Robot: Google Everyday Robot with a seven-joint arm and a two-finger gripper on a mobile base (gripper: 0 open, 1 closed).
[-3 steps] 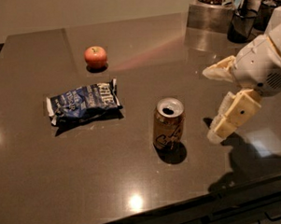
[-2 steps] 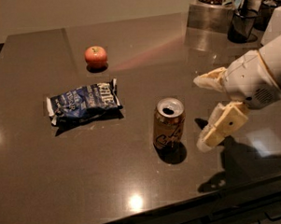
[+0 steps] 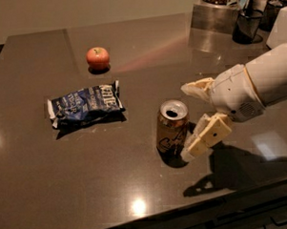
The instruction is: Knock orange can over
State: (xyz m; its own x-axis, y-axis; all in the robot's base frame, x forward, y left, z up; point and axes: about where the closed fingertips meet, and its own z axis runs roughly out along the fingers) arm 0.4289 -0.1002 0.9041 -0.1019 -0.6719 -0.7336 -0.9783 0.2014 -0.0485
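Observation:
The orange can (image 3: 171,128) stands upright on the dark table (image 3: 65,186), right of centre, its silver pull-tab top facing up. My gripper (image 3: 188,121) comes in from the right with its cream fingers open. One finger (image 3: 198,87) is just behind and right of the can's top. The other finger (image 3: 205,137) is close against the can's lower right side. Nothing is held.
A dark blue chip bag (image 3: 85,106) lies left of the can. A red-orange apple (image 3: 98,57) sits farther back. A metal box (image 3: 215,13), a black mesh cup (image 3: 247,25) and a white object (image 3: 282,27) stand at the back right. The table's front edge runs along the bottom.
My gripper has moved left toward the can, from well to its right to right beside it. The can, bag and apple have not moved.

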